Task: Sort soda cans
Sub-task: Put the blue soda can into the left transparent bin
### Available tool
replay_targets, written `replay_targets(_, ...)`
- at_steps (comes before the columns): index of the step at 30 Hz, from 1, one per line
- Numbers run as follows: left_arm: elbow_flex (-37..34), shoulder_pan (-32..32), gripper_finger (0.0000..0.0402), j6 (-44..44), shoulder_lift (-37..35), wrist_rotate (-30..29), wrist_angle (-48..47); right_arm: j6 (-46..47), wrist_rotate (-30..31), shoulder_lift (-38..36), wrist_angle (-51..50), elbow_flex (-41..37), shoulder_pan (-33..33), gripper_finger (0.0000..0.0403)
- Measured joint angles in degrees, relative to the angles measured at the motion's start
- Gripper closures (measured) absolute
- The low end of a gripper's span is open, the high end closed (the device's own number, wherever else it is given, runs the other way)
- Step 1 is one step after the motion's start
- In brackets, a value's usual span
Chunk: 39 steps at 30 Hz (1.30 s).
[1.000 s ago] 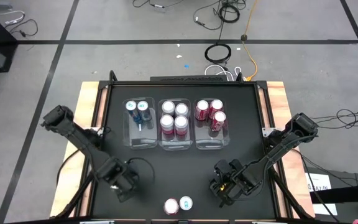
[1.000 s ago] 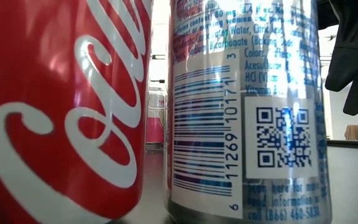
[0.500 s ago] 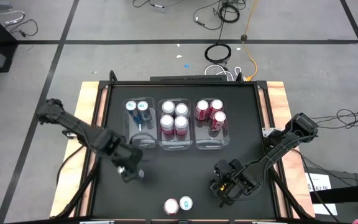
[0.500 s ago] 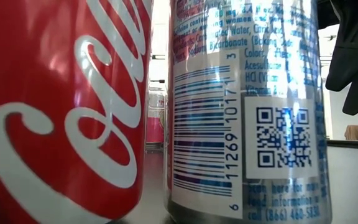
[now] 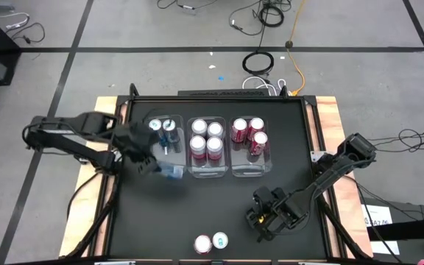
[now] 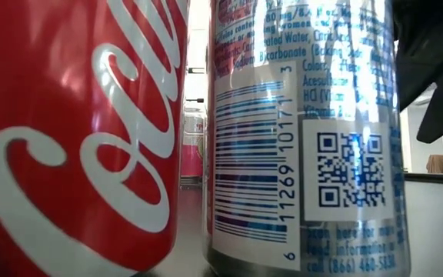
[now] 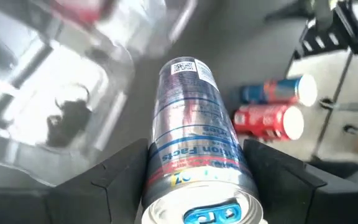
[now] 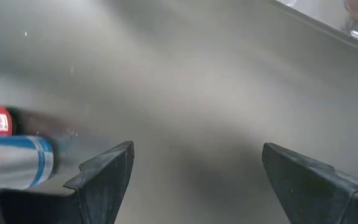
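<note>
My left gripper (image 7: 197, 171) (image 5: 162, 169) is shut on a silver-and-blue soda can (image 7: 191, 124) (image 5: 172, 174), just in front of the near end of the left clear bin (image 5: 162, 163). That bin holds two teal cans (image 5: 162, 126). The middle bin holds several pink-and-white cans (image 5: 206, 138), and the right bin three dark red ones (image 5: 249, 134). A red can (image 5: 202, 244) and a blue can (image 5: 220, 239) stand side by side at the table's near edge. My right gripper (image 8: 194, 168) (image 5: 265, 218) is open, low over bare table to the right of those two. My left gripper pinches the silver-and-blue can between its two fingers (image 7: 120, 177), across the can's side wall near the top end (image 7: 194, 171). The blue-tabbed top faces the wrist, and the body juts forward past the fingertips. The can is lifted clear of the table and tilted.
The three clear bins stand in a row across the table's far half. The low view is filled by the red can (image 6: 75, 131) and the blue can's barcode side (image 6: 298, 131). Bare black table (image 5: 219, 199) lies between the bins and the two near cans.
My left arm has swung from the table's near left part toward the far edge, carrying the silver-and-blue can up to the near end of the left bin. The right arm has kept still, and the two cans at the near edge have stayed put.
</note>
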Motion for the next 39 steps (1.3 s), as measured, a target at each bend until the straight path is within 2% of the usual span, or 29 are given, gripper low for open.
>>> replay_targets(6, 3.01, 10.23, 0.0138, 10.65, 2.29, -0.39, -8.14, 0.49, 0.01, 0.00, 0.36, -0.02, -2.01, 0.0055)
replay_targets(11, 3.01, 16.68, 0.0138, 21.14, 7.71, -0.39, -14.66, 1.49, 0.01, 0.00, 0.84, -0.02, -3.10, 0.0055)
replay_targets(16, 3.01, 20.84, 0.0138, 30.03, 14.28, -1.44, -17.02, 1.58, 0.01, 0.00, 1.72, -0.02, -3.19, 0.0055)
replay_targets(21, 3.01, 22.27, 0.0138, 36.65, 20.08, -2.82, -18.05, 1.58, -0.01, 0.00, 2.81, -0.02, -3.21, 0.0055)
replay_targets(26, 2.91, 22.27, 0.0138, 41.46, 23.97, -7.52, -19.52, 3.74, -0.01, 0.00, 3.10, -0.02, -3.22, 0.0055)
replay_targets(29, 1.58, 22.33, 0.0138, 42.10, 25.19, -9.37, -18.66, 4.59, -0.01, 0.00, 3.12, -0.02, -3.22, 0.0055)
replay_targets(39, -0.40, 22.31, 0.0138, 47.24, 27.09, -10.15, -15.49, 4.60, -0.01, 0.00, 3.28, -0.02, -3.22, 0.0055)
